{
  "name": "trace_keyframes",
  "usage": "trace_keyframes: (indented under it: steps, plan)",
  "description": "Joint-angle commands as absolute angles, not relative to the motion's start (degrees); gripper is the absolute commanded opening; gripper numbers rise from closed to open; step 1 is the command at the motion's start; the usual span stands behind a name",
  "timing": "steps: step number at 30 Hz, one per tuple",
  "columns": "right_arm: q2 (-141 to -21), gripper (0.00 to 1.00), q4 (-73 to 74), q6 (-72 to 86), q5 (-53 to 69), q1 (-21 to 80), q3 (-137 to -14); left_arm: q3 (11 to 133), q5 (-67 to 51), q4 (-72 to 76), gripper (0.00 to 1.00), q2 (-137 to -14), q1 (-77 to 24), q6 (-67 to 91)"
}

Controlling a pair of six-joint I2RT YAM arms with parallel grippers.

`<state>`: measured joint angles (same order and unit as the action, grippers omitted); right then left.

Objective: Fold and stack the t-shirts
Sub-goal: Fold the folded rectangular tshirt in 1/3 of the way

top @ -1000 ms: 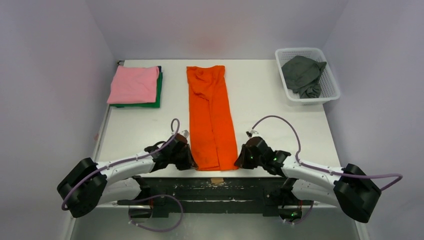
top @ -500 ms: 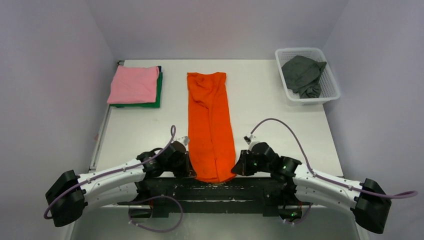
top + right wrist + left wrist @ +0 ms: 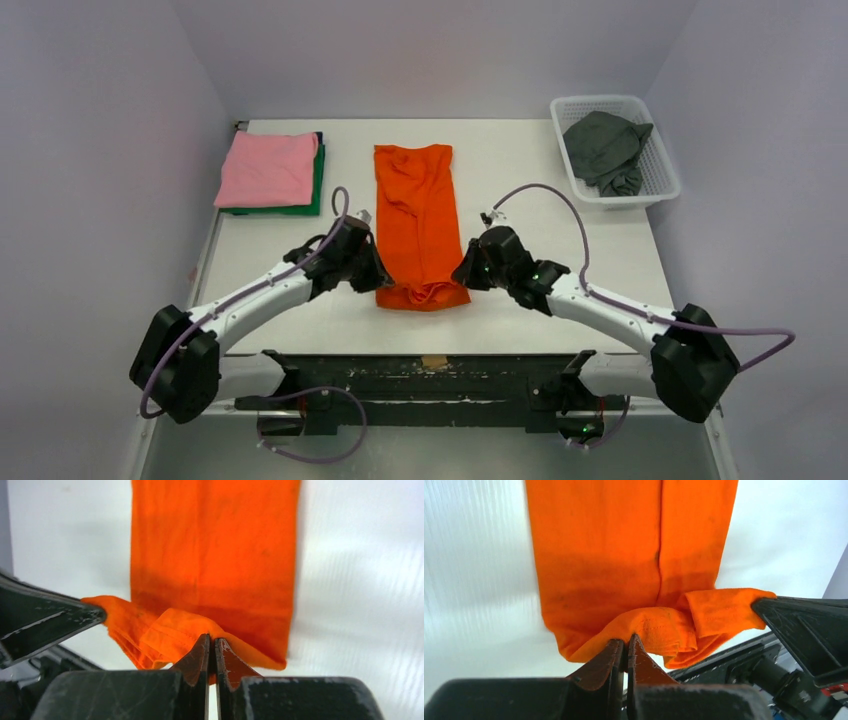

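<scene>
Hem of the orange shirt [image 3: 415, 215] has left the near edge of the bench [image 3: 560, 225]. A second ago both grippers sat low beside it; now they carry it toward the far end, and the strip looks shorter. Left gripper [image 3: 372, 282] and right gripper [image 3: 462, 275] are each pinched tight on a near corner, with cloth bunched between them. The half-fold seems under way. The pink shirt [image 3: 268, 168] lies folded on the green shirt [image 3: 318, 185] at far left. The grey shirt [image 3: 603, 150] sits crumpled in the basket [image 3: 600, 101]. The bench is pale and matt, and the walls [image 3: 430, 50] are plain.
</scene>
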<state>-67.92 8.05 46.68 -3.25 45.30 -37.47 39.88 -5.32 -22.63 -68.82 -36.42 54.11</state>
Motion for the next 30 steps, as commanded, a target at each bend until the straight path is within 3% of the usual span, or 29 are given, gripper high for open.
trace_keyframes:
  steps: [1,16,19,21,24,27,28,30]
  plan:
    - [-73.73,0.0,4.48,41.66,-6.02,39.89,-44.73,47.07,-11.89,-19.8,0.0,-75.4,-29.69,47.13]
    - [-99.33,0.0,-2.4,35.06,5.12,27.65,-64.69,66.74,-17.23,-21.29,0.0,-97.47,-17.78,42.65]
    - [-103.26,0.0,-2.52,34.66,6.5,26.38,-67.99,69.56,-18.12,-21.68,0.06,-100.95,-16.72,41.97]
    - [-105.92,0.0,-1.65,34.52,6.9,25.48,-70.5,72.08,-18.82,-22.26,0.16,-103.46,-16.07,41.33]
    - [-109.72,0.38,1.02,34.23,7.59,23.74,-75.51,77.24,-20.19,-24.76,0.43,-106.74,-14.89,39.97]
    - [-111.57,0.55,4.19,34.15,6.95,22.55,-79.44,81.8,-20.46,-27.99,0.72,-106.89,-14.08,38.59]
    - [-111.04,0.6,5.04,33.81,6.96,22.42,-79.97,82.61,-20.03,-29.58,0.77,-106.05,-14.06,37.88]
    - [-108.59,0.79,5.09,32.18,7.46,22.44,-77.63,79.84,-19.68,-28.96,0.96,-102.19,-14.4,37.06]
